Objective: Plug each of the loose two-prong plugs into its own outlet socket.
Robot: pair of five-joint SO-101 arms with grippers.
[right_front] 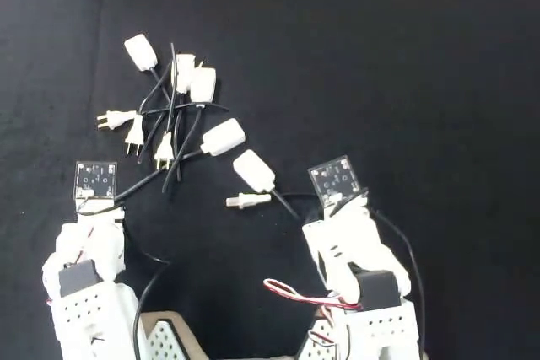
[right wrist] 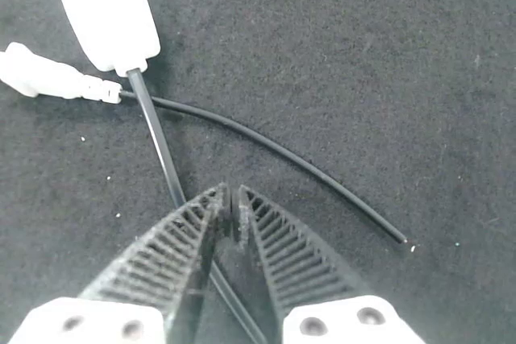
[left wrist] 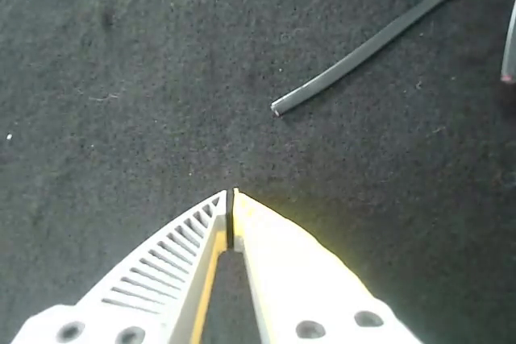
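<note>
**While both grippers rest closed, the plugs lie tangled**

Since the plugs (right_front: 135,128) are light and their cords (right_front: 173,115) springy, each will likely skid unless pinched across its stiff white body, behind the prongs. I count four plugs and what look like five outlet sockets (right_front: 202,83), most heaped far left on the table (right_front: 422,82). One lone plug (right wrist: 44,76) lies just beside a socket (right wrist: 105,10). The left gripper (left wrist: 232,199) and right gripper (right wrist: 234,195) have their jaws together and hold nothing.
</note>
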